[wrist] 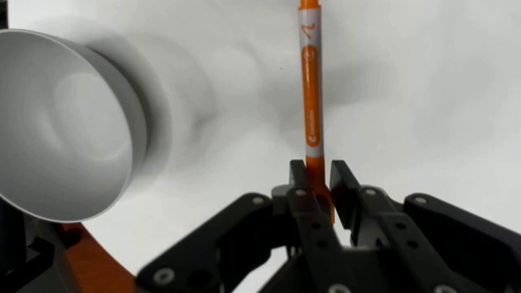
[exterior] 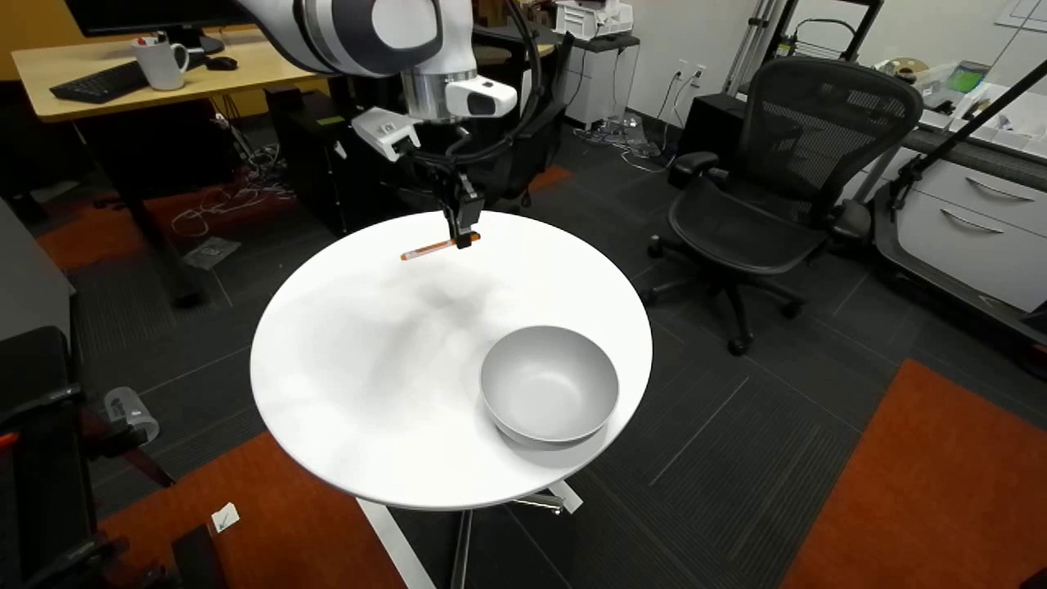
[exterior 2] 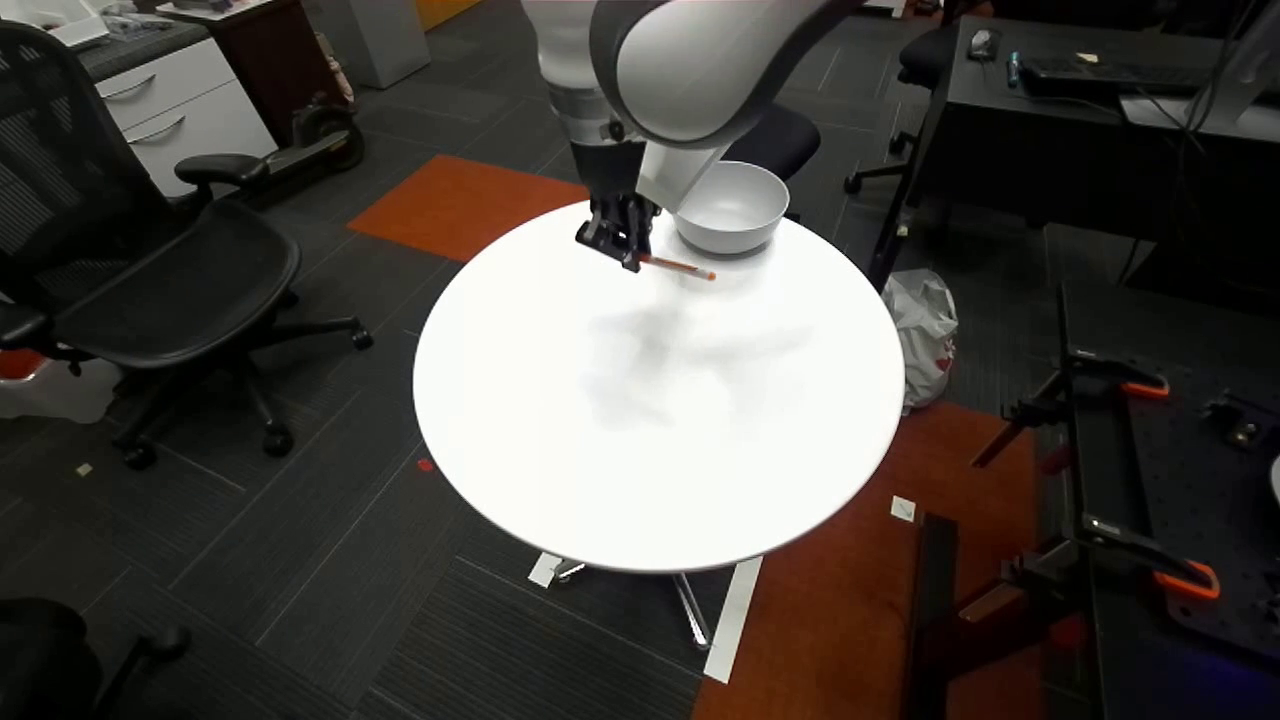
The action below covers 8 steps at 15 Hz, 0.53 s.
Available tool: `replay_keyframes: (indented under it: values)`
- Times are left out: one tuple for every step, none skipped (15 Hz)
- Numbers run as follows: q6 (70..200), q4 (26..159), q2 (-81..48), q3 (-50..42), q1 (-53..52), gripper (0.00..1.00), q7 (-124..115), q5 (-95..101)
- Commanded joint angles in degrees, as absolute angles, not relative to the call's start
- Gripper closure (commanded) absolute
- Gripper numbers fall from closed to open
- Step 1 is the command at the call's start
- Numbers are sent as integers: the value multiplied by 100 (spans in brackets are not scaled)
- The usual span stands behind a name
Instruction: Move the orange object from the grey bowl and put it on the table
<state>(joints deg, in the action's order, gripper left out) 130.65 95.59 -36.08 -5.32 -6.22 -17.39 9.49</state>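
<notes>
Shelled in smooth, rounded white along the arm (exterior: 278, 20), with a dark grey band (exterior: 353, 33) around a broad pale cap (exterior: 405, 23) in both exterior views. Fitted below with a silvery collar (exterior: 427, 96), a white housing (exterior: 483, 84) inset with a dark oval (exterior: 481, 104), and a thick black cable (exterior: 536, 65). At the gripper (wrist: 318, 179), matt black: angular links (wrist: 215, 234), dark round holes (wrist: 316, 226), grey screw heads (wrist: 164, 276).

The room looks part office, part robotics lab. A rectangular light-wood desk (exterior: 268, 60) holds a flat black keyboard (exterior: 100, 83) and white handled mug (exterior: 160, 67); a black mesh-backed swivel chair (exterior: 752, 221) stands on dark grey carpet tiles (exterior: 765, 442). A jointed white-and-grey robot arm (exterior: 405, 26) marks the lab side.
</notes>
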Motion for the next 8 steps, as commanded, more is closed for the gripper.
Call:
replay_keyframes:
  values:
    - [13182,9234,-4054,-481,-815,95,-1552,1227]
    - [13234,9111,-4213,-458,-866,95,-1512,1273]
    - [13300,9041,-4319,-453,-914,95,-1471,1313]
    - [13343,8895,-4482,-445,-961,95,-1419,1345]
    - [13350,8808,-4576,-443,-995,95,-1375,1359]
    - [13370,8713,-4679,-437,-1015,95,-1348,1349]
    - [13380,8623,-4771,-420,-1018,95,-1295,1319]
    - [13378,8520,-4864,-409,-1018,95,-1265,1290]
